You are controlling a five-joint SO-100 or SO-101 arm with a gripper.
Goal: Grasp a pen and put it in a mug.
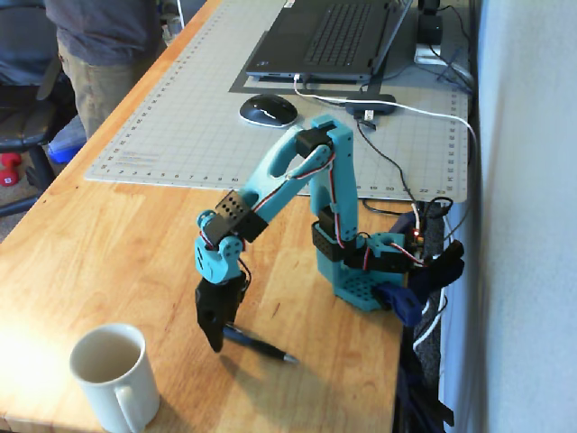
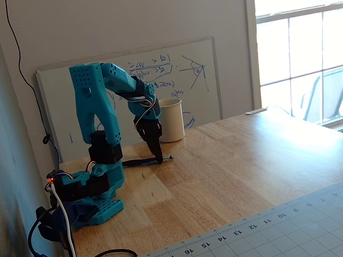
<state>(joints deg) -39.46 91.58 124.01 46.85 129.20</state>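
The dark blue pen [image 1: 261,346] lies flat on the wooden table, silver tip to the right in a fixed view; it also shows in the other fixed view [image 2: 134,161]. My gripper [image 1: 216,341] points straight down onto the pen's left part, its black jaws drawn together around it; the other fixed view shows the gripper [image 2: 159,159] with the pen sticking out on both sides. The cream-white mug [image 1: 113,374] stands upright to the lower left of the gripper, a short way off, and it is empty. It shows behind the gripper in the other fixed view [image 2: 171,120].
A grey cutting mat [image 1: 225,108] with a laptop [image 1: 329,36] and a mouse [image 1: 268,110] covers the far table. My arm's base [image 1: 361,271] stands at the right edge with cables. A person [image 1: 99,54] stands at the far left. A whiteboard [image 2: 203,80] leans on the wall.
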